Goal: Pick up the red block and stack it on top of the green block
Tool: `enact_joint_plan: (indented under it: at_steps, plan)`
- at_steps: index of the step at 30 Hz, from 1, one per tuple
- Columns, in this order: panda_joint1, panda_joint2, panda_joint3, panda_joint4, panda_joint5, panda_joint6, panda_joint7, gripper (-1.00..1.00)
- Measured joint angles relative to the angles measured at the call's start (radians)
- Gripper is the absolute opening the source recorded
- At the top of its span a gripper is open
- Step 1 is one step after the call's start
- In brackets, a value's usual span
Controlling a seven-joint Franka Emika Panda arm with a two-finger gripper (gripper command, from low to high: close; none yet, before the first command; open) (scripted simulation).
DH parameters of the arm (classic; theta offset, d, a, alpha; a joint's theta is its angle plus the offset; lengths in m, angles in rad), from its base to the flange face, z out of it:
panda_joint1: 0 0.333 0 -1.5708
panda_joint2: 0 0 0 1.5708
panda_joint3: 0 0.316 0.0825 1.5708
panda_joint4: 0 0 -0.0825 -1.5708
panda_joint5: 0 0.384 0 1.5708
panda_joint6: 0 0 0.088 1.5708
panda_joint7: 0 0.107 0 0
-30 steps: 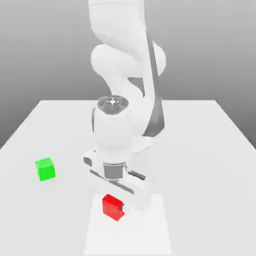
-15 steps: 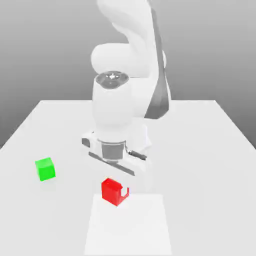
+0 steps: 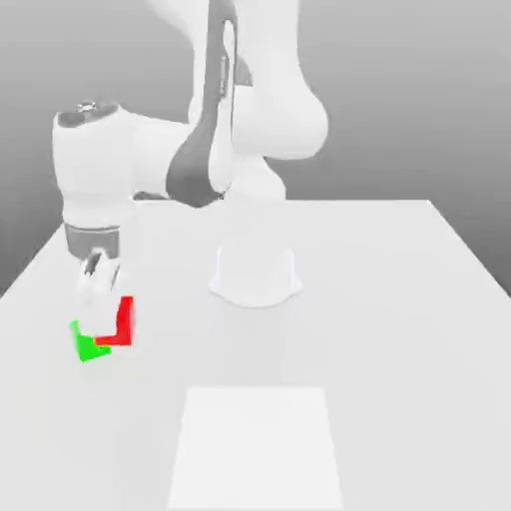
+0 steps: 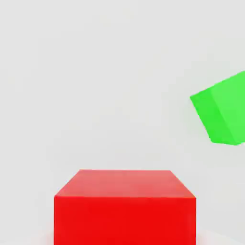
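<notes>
- My claw (image 3: 100, 299) is clamped on the red block (image 3: 122, 321), and I hold it in the air, not resting on the table (image 3: 399, 329).
- The landmark I use is the green block (image 3: 88, 346). It sits on the table, near the edge at the exterior view's left.
- In the exterior view the red block hangs just above the green block and a little toward the exterior view's right of it. The two colours overlap in that picture, but I cannot tell if they really touch.
- In the hand view the red block (image 4: 124, 206) is close under my camera, and the green block (image 4: 222, 115) appears off to one side, turned at an angle to it. So I judge that I am not yet centred over the green block.
- First risk: if I lower now, the red block may land only on one edge of the green block and then tip off or slide down to the table.
- Second risk: the faces of the two blocks seem not parallel. A rotated stack gives less support, and the red block may fall when I let go.
- Third risk: if I come down too low while I move sideways, I may push the green block away, toward the table edge.
</notes>
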Motion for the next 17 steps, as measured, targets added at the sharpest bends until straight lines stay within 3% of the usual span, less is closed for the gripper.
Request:
enact_joint_plan:
  at_steps: [6, 14, 15, 17]
  plan:
    - [-0.149, -0.065, -0.078, -0.031, 0.021, -0.030, 0.163, -1.00]
    - [-0.136, 0.183, -0.097, -0.026, 0.132, 0.211, 0.116, -1.00]
    - [-0.135, 0.201, -0.094, -0.025, 0.147, 0.228, 0.106, 1.00]
    - [-0.132, 0.201, -0.094, -0.025, 0.147, 0.228, 0.106, 1.00]
